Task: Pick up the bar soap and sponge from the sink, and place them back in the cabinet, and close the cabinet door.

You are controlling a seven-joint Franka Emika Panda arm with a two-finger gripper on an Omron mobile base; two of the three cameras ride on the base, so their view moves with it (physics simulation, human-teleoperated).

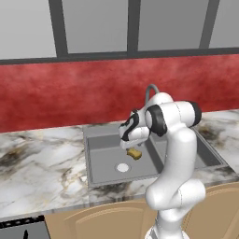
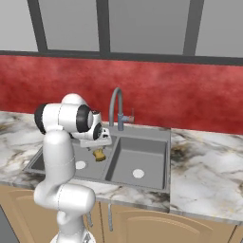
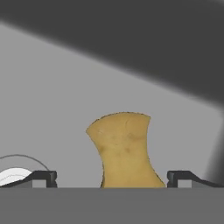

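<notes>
Arm covering the right basin of the sink [image 1: 93,158] in the left base view, sponge [image 3: 124,151] being cropped at the hand view's bottom, drain disc [image 3: 13,176] beside the sponge being cut off by the left edge, faucet [image 1: 150,91] showing only its top curve behind the arm

Both base views looked forward and down at the sink [image 1: 98,161] from opposite sides; the hand view looked closely into its basin.

The sponge [image 2: 99,154] lies in the sink's [image 2: 142,142] left basin, just below the arm's hand.
</notes>
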